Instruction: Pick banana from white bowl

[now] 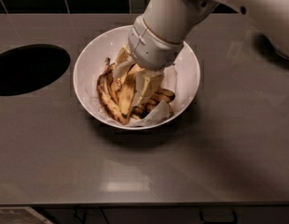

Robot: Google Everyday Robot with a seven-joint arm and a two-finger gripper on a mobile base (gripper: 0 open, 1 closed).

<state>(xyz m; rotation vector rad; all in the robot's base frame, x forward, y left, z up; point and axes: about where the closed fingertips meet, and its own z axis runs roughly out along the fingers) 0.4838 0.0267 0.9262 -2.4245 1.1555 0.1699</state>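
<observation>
The white bowl (91, 64) stands on the grey counter, lined with crumpled white paper. Several overripe bananas lie in it. The banana (127, 91), yellow with brown streaks, stands steeply among them. My gripper (134, 80) reaches down into the bowl from the upper right. Its two pale fingers (147, 87) straddle the banana and close on it. The shorter, browner bananas (107, 98) lie to the left and right of it. The arm hides the back of the bowl's contents.
A dark round hole (28, 69) is set in the counter (135, 171) to the left of the bowl. A dark tiled wall runs along the back. The counter's front edge lies at the bottom of the view.
</observation>
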